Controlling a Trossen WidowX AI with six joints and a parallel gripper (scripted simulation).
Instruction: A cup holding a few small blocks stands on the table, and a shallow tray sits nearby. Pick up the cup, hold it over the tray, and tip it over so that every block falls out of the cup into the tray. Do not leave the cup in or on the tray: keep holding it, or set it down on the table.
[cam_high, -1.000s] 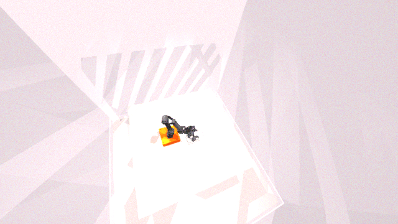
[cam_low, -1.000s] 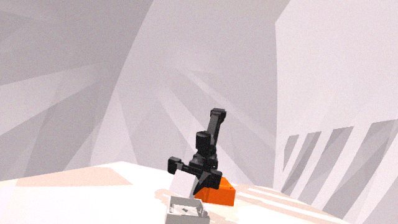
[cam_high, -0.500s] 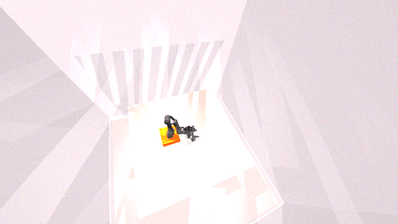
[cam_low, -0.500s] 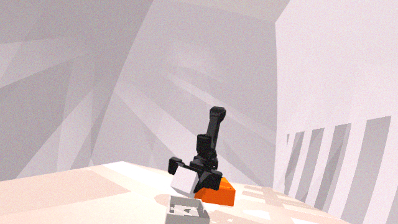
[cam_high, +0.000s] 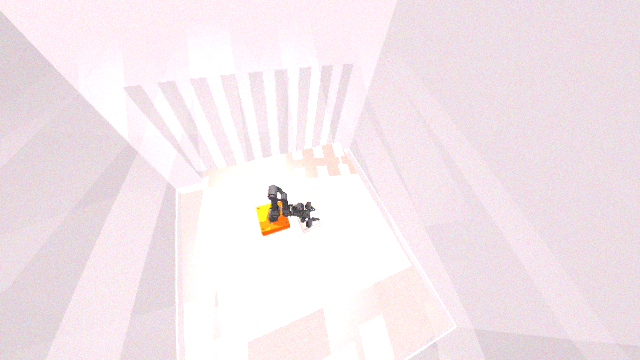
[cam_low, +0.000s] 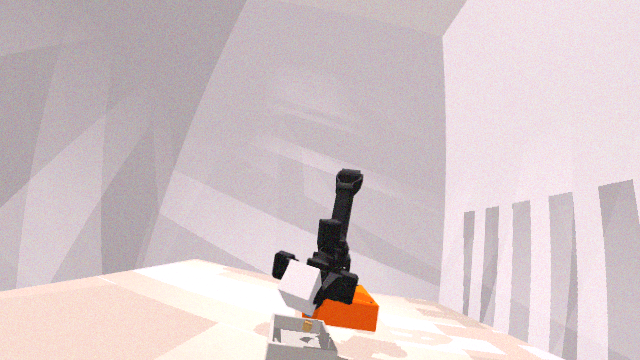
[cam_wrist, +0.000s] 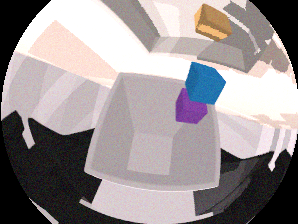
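My gripper (cam_high: 313, 215) (cam_low: 316, 274) pinching the tipped pale cup (cam_low: 300, 286) (cam_wrist: 150, 115) above a shallow tray (cam_low: 303, 345) (cam_wrist: 175, 45), blue block (cam_wrist: 205, 83) and purple block (cam_wrist: 190, 107) at its mouth, orange-tan block (cam_low: 307, 326) (cam_wrist: 213, 22) beyond

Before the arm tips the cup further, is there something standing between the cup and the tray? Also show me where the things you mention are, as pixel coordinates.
Nothing visible blocks the way: the cup (cam_low: 300, 286) (cam_wrist: 152, 115) hangs above the tray (cam_low: 300, 352) (cam_wrist: 175, 45), and only the blue block (cam_wrist: 205, 83) and purple block (cam_wrist: 190, 107) show at its mouth.

The pale grey cup (cam_low: 300, 286) (cam_wrist: 150, 120) is held tipped above the tray (cam_low: 300, 351) (cam_wrist: 177, 46), a shallow, square, light grey one on the desk. The purple block (cam_wrist: 191, 107) and blue block (cam_wrist: 205, 83) are at the cup's mouth, blue nearer the tray; the orange-tan block (cam_low: 307, 326) (cam_wrist: 213, 22) is farther out, beyond the cup.
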